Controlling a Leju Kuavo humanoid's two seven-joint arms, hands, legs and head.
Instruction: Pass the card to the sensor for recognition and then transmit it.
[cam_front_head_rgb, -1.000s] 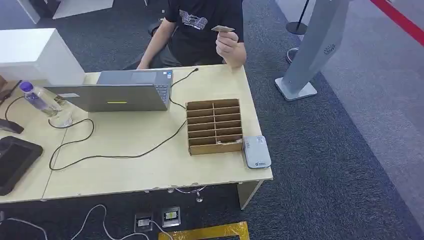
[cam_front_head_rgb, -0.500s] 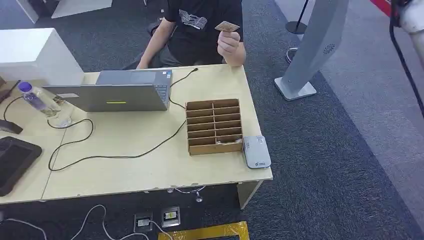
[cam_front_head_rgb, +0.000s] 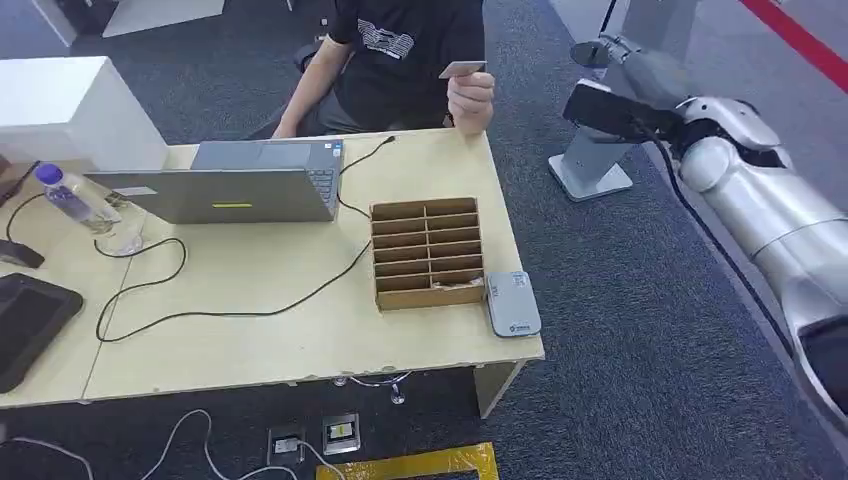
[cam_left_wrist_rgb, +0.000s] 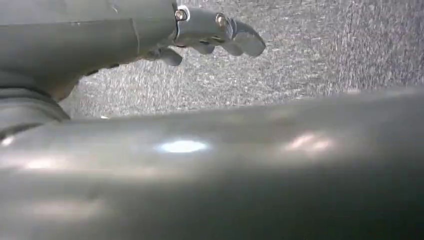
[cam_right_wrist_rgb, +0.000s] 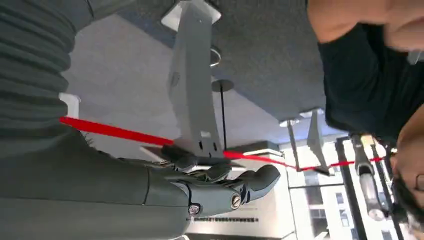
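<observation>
Card (cam_front_head_rgb: 463, 69) pinched in person's hand (cam_front_head_rgb: 470, 95) above far edge of desk (cam_front_head_rgb: 300, 330), held roughly flat, offered toward robot's right side. Right hand (cam_front_head_rgb: 597, 52) raised at head height beyond desk's right end, well apart from card, nothing in it; in wrist view right hand (cam_right_wrist_rgb: 220, 182) w/ fingers loosely curved, apart, unloaded. Left hand (cam_left_wrist_rgb: 210, 32) hanging low over grey carpet, fingers slack and slightly curled, grasping nothing. Card reader (cam_front_head_rgb: 513, 303) flat on desk's near right corner, touching or just beside wooden sorting tray (cam_front_head_rgb: 428, 252); laptop (cam_front_head_rgb: 225, 185) and trailing cable (cam_front_head_rgb: 200, 300) to the left, bottle (cam_front_head_rgb: 70, 195) at far left. Step in hand, by judgement: reach across to take card from person; task barely begun, sensing and hand-off not yet done. To do it well: approach card edge-on, thumb under and fingers over, clamp on free half away from person's fingertips; wait for firm pinch before pulling back. Keep card level so it lies flat on reader afterwards. Risks: thin card slipping from thick fingers, bumping person's hand, forearm sweeping tray on way down to reader. Can't tell card's face or orientation at this res.
</observation>
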